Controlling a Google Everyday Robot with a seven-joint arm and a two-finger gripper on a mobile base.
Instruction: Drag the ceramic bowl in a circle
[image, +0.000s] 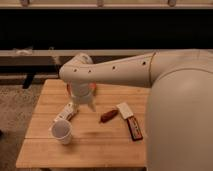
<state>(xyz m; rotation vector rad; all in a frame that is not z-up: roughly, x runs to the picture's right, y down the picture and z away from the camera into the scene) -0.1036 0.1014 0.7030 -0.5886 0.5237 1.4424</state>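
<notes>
The ceramic bowl (93, 86) shows only as slivers of orange near the back of the wooden table (100, 145). The arm's wrist hides most of it. My gripper (83, 102) points down at bare table, in front of the bowl. The big white arm reaches in from the right and covers the table's right side.
A white paper cup (62, 131) stands near the front left. A white packet (66, 112) lies between the cup and the gripper. A reddish-brown item (108, 116), a white piece (125, 110) and a dark bar (134, 128) lie right of the gripper. A dark bench runs behind the table.
</notes>
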